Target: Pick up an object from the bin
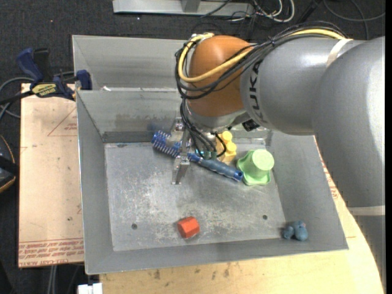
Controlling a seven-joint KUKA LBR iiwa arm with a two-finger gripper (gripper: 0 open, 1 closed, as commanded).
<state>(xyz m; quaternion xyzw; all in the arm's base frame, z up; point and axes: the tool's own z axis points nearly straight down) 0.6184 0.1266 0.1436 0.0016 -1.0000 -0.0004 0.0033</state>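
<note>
My gripper hangs under the orange wrist cover at the back middle of the bin, low over the floor. It stands right at a blue brush that lies slanted, with its bristle head to the left and its handle running right. I cannot tell whether the gripper touches the brush. A light green cup stands upside down at the handle's right end. A small yellow thing sits just behind the brush, partly hidden by the wrist.
A red block lies near the front wall, in the middle. A small blue lump sits in the front right corner. The arm covers the bin's right back part.
</note>
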